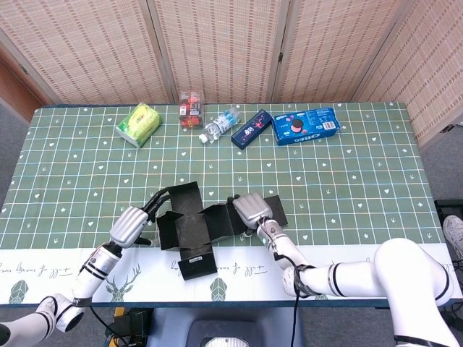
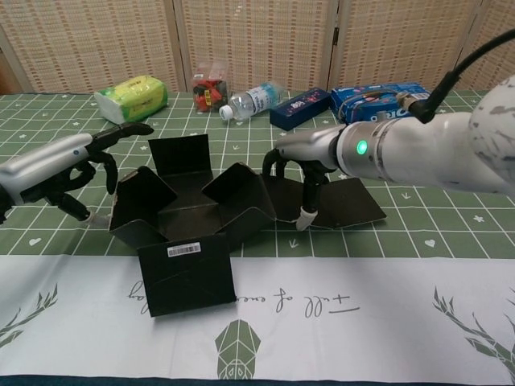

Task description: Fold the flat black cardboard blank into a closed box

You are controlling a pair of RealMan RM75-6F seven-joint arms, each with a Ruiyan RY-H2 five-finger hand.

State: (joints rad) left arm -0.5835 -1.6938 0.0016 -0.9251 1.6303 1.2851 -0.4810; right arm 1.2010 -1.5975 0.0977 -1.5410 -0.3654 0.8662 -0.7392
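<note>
The flat black cardboard blank [image 1: 194,224] [image 2: 189,225], partly folded, lies on the green patterned tabletop [image 1: 347,173] [image 2: 451,233] close to its near edge, just behind the white printed strip [image 1: 239,271] [image 2: 338,305]. Its left and right side panels stand tilted upward, its rear panel is raised, and its front panel with a white barcode label slants up from the strip. The left robot hand [image 1: 132,223] [image 2: 68,165] is at the blank's left side, its dark fingers [image 2: 121,133] spread against the outer face of the raised left panel, grasping nothing. The right robot hand [image 1: 251,209] [image 2: 310,161] is over the blank's right portion, fingers curled downward and clasping the flat panel there between thumb and fingers. Well behind the blank, along the tabletop's far edge, lie a green packet [image 1: 139,123] [image 2: 131,98], a clear plastic bottle [image 1: 219,124] [image 2: 252,99] and a blue biscuit pack [image 1: 307,125] [image 2: 378,96].
</note>
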